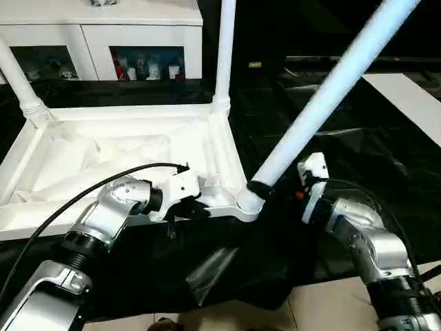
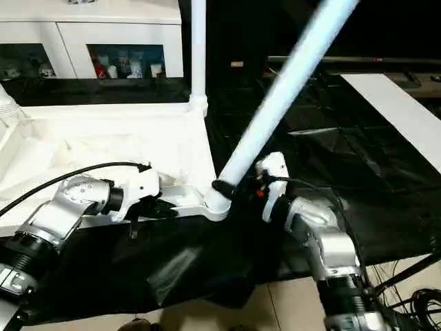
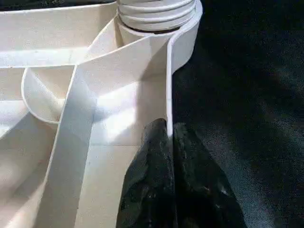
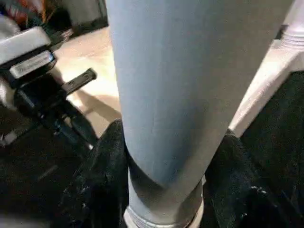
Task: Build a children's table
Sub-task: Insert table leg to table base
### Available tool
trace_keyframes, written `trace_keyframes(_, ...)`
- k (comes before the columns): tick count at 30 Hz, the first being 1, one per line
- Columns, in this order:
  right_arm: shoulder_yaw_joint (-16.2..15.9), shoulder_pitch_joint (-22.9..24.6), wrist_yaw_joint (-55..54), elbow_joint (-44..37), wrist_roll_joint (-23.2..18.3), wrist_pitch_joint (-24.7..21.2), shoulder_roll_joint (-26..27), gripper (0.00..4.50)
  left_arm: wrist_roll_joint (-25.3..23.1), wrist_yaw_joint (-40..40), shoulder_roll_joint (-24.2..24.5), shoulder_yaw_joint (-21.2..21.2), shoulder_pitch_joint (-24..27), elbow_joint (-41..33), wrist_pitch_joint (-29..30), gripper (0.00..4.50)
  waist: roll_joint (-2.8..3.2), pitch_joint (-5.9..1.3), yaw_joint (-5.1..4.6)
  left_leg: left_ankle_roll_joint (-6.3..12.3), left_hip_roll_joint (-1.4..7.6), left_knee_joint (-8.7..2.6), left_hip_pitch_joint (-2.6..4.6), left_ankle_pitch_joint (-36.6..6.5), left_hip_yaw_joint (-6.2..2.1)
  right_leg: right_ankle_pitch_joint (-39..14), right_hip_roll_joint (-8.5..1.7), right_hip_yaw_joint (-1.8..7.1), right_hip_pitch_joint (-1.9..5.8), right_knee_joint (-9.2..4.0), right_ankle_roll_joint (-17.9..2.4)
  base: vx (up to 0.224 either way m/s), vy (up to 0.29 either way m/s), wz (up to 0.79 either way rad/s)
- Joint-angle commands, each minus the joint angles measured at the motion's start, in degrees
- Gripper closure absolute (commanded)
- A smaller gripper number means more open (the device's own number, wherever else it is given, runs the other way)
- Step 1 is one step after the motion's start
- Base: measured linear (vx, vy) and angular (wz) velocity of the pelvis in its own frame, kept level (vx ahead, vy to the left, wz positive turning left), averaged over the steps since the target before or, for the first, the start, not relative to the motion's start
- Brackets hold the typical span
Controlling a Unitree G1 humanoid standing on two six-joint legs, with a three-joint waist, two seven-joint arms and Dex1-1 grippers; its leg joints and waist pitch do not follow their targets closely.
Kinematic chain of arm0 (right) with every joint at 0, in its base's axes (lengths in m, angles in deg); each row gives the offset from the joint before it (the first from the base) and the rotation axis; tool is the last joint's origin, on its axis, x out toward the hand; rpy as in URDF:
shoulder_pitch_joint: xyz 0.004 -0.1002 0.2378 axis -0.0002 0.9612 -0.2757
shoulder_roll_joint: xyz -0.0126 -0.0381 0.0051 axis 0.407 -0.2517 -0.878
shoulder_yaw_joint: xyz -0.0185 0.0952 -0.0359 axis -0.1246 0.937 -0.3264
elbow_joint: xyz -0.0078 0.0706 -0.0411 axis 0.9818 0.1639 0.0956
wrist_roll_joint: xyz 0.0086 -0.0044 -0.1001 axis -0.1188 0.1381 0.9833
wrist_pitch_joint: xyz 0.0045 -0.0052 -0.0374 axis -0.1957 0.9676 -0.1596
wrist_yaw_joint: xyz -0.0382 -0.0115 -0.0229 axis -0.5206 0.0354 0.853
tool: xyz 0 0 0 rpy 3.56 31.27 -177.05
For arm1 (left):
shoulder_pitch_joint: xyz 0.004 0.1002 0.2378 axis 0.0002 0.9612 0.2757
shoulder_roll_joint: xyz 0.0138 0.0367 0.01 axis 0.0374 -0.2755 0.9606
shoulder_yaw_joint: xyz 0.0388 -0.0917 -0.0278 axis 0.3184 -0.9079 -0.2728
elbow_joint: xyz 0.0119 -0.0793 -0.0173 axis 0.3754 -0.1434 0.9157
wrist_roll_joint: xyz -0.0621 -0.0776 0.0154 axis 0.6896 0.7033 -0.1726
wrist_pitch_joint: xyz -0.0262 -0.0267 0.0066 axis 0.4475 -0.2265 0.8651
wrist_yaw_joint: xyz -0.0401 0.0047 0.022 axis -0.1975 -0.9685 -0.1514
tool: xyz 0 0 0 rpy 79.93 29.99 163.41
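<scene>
The white table top (image 1: 103, 158) lies upside down on a black sheet, ribbed underside up. Two white legs stand upright in its far corners, one on the left (image 1: 17, 76) and one on the right (image 1: 224, 48). A third leg (image 1: 324, 96) leans to the right, its lower end at the near right corner socket (image 1: 249, 201). My right gripper (image 1: 260, 187) is shut on this leg just above the socket, a finger (image 4: 107, 166) on each side. My left gripper (image 3: 169, 130) is shut on the top's near rim (image 3: 167, 85), close to that socket.
A white glass-door cabinet (image 1: 103, 34) stands behind the table top. A flat white board (image 1: 413, 96) lies at the far right on the black sheet (image 1: 227, 269). Tan floor (image 1: 331, 307) shows at the near edge. A black cable (image 1: 83, 186) runs along my left forearm.
</scene>
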Motion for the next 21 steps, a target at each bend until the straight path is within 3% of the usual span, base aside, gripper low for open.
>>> trace_keyframes(1,-3.5,1.2,2.2,1.3,2.6,-2.6,-1.2,2.66,1.1,-1.4,-0.9,-1.6,-1.4,0.2,-1.9,4.5,-0.13,-3.3,-0.32,-1.76,3.72,-4.59,2.15,-21.4,-2.71,-31.5,-4.95,2.97,0.76,-6.12,-6.4,0.0,0.0,0.0)
trace_keyframes(3,-5.0,-0.1,3.7,1.7,2.8,-3.7,-2.2,2.66,0.9,-1.3,-0.8,-1.5,-1.5,0.2,-2.1,4.5,-0.64,-3.35,-0.37,-1.42,3.73,-4.56,1.97,-20.7,-2.73,-32.3,-5.0,2.91,0.96,-6.13,-6.1,0.0,0.0,0.0)
trace_keyframes(5,-6.4,-1.0,5.5,2.1,3.2,-4.4,-3.2,2.66,0.8,-1.3,-0.7,-1.4,-1.5,0.2,-2.2,4.5,-0.43,-3.28,-0.31,-1.29,3.78,-4.55,2.1,-20.5,-2.7,-32.2,-4.92,2.93,0.8,-6.14,-6.1,0.0,0.0,0.0)
trace_keyframes(6,-7.2,-1.4,6.7,2.3,3.5,-5.0,-3.9,2.66,0.6,-1.2,-0.6,-1.3,-1.5,0.2,-2.3,4.5,-0.8,-3.27,-0.37,-1.2,3.81,-4.51,2.1,-20.5,-2.63,-32.4,-4.93,2.95,0.73,-6.19,-6.0,0.0,0.0,0.0)
trace_keyframes(7,-8.0,-1.7,7.7,2.5,3.8,-5.5,-4.5,2.66,0.5,-1.0,-0.5,-1.1,-1.4,0.2,-2.5,4.5,-0.6,-3.33,-0.23,-1.16,3.83,-4.48,2.14,-20.2,-2.65,-32.1,-4.98,3.0,0.75,-6.1,-6.1,0.0,0.0,0.0)
trace_keyframes(10,-10.5,-2.4,11.4,3.0,4.6,-7.2,-6.9,2.66,0.5,-1.0,-0.4,-1.1,-1.3,0.2,-2.7,4.5,-1.13,-3.44,-0.14,-0.63,3.94,-4.51,1.97,-18.9,-2.54,-30.6,-4.99,3.02,0.98,-5.86,-6.3,0.0,0.0,0.0)
trace_keyframes(13,-11.0,-2.9,12.4,4.5,5.3,-6.7,-7.3,2.66,0.6,-0.8,-0.3,-1.1,-1.2,0.0,-2.6,4.5,-0.96,-3.45,0.1,-0.53,3.95,-4.33,2.35,-18.7,-2.32,-30.1,-5.01,3.17,0.6,-5.94,-6.8,0.0,0.0,0.0)
trace_keyframes(16,-10.3,-4.1,11.6,6.9,5.2,-6.2,-6.5,2.66,0.9,-0.2,-0.3,-1.1,-1.0,-0.3,-2.5,4.5,-1.06,-3.68,-0.02,-0.65,3.97,-4.48,1.9,-18.0,-2.47,-28.5,-4.97,3.0,1.12,-5.54,-7.4,0.0,0.0,0.0)
trace_keyframes(21,-9.6,-6.8,11.2,11.2,6.0,-4.1,-5.1,2.66,1.4,1.2,-0.4,-1.0,-1.1,-0.5,-3.1,4.5,-1.01,-3.72,-0.25,-1.47,3.94,-4.45,1.96,-19.7,-2.64,-30.7,-5.13,2.93,1.03,-5.81,-7.2,0.0,0.0,0.0)
